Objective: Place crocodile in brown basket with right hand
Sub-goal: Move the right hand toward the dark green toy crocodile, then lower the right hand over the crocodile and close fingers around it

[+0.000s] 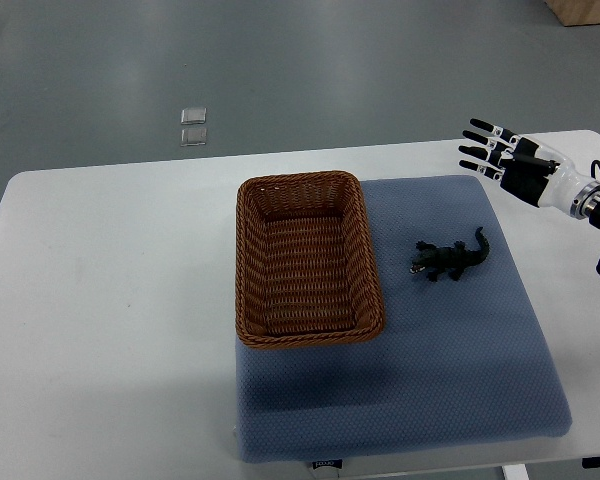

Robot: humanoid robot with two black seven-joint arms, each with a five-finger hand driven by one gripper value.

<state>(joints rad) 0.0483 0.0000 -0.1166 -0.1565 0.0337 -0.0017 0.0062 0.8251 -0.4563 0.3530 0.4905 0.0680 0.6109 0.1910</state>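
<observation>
Crocodile [450, 259] on mat; right hand [504, 158] spread, forearm cropped.

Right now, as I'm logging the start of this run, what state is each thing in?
crocodile: lying on the mat, right of the basket, apart from it, not held.
brown basket: upright, empty.
right hand: open, fingers spread, holding nothing, clear of the crocodile.
blue mat: flat on the white table.

light: even, bright | shadows: soft | focus: sharp | glare: none
</observation>
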